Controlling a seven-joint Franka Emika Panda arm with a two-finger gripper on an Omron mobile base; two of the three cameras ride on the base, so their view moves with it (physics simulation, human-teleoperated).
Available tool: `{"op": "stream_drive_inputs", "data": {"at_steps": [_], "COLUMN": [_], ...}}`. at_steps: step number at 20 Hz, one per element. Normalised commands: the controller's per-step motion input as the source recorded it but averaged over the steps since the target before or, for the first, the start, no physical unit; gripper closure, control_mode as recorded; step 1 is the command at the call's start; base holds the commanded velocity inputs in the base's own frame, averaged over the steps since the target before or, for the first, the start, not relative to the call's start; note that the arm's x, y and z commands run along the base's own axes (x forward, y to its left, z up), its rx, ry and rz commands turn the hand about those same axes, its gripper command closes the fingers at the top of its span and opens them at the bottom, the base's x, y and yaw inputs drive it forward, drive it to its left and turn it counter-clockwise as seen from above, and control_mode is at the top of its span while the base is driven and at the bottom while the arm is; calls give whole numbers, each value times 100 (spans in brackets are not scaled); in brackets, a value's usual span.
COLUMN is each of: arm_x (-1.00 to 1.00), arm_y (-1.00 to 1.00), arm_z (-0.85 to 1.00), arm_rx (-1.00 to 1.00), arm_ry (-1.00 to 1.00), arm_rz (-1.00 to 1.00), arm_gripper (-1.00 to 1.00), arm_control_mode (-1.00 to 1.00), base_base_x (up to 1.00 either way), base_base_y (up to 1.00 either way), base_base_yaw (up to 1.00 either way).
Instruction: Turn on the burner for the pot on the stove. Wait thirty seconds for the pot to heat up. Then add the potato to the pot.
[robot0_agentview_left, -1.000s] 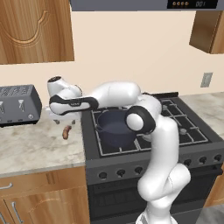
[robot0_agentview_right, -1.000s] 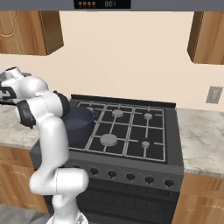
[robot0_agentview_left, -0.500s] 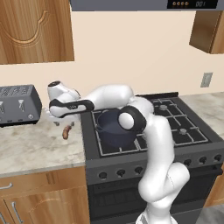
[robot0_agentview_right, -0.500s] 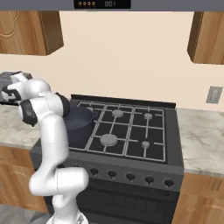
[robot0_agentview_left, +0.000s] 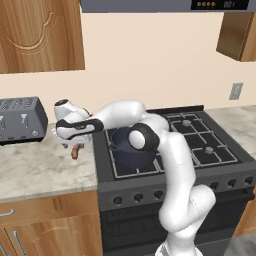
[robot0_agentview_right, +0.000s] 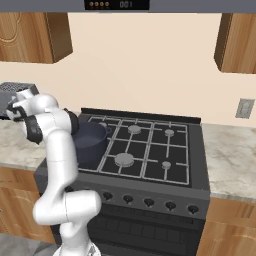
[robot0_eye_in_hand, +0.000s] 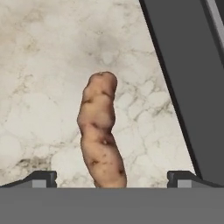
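Note:
The potato (robot0_eye_in_hand: 100, 132) lies lengthwise on the marble counter, just left of the stove's (robot0_eye_in_hand: 188, 83) dark edge. My gripper (robot0_eye_in_hand: 111, 178) hangs open right over it, its two fingertips (robot0_eye_in_hand: 42, 178) spread wide on either side and not touching it. From the left base camera, the gripper (robot0_agentview_left: 70, 145) points down at the potato (robot0_agentview_left: 75, 152) beside the stove (robot0_agentview_left: 200, 147). The dark blue-grey pot (robot0_agentview_left: 121, 141) sits on the front left burner, partly behind my elbow. The pot (robot0_agentview_right: 91, 142) also shows on the stove (robot0_agentview_right: 150, 150) in the right base view.
A silver toaster (robot0_agentview_left: 20, 119) stands on the counter (robot0_agentview_left: 40, 170) left of the potato. A row of black knobs (robot0_agentview_left: 157, 194) lines the stove front. Wooden cabinets (robot0_agentview_left: 37, 35) hang overhead, and a range hood panel (robot0_agentview_right: 117, 5) sits above the stove.
The hand has sunk a little toward the potato, and the elbow has swung left over the pot. The potato and pot have stayed put.

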Motion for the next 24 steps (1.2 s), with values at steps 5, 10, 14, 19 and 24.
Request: {"op": "stream_drive_inputs", "data": {"at_steps": [5, 10, 14, 19, 24], "arm_x": [8, 16, 18, 16, 15], "arm_y": [0, 2, 0, 2, 16], "arm_z": [-33, -24, -27, -30, -37], "arm_rx": [0, 0, 0, 0, 0], "arm_ry": [0, 0, 0, 0, 1], "arm_rz": [0, 0, 0, 0, 0], "arm_gripper": [-100, -100, -100, -100, 100], "arm_control_mode": [-100, -100, -100, -100, -100], "base_base_x": [0, 0, 0, 0, 0], "base_base_y": [0, 0, 0, 0, 0], "base_base_yaw": [0, 0, 0, 0, 0]}}
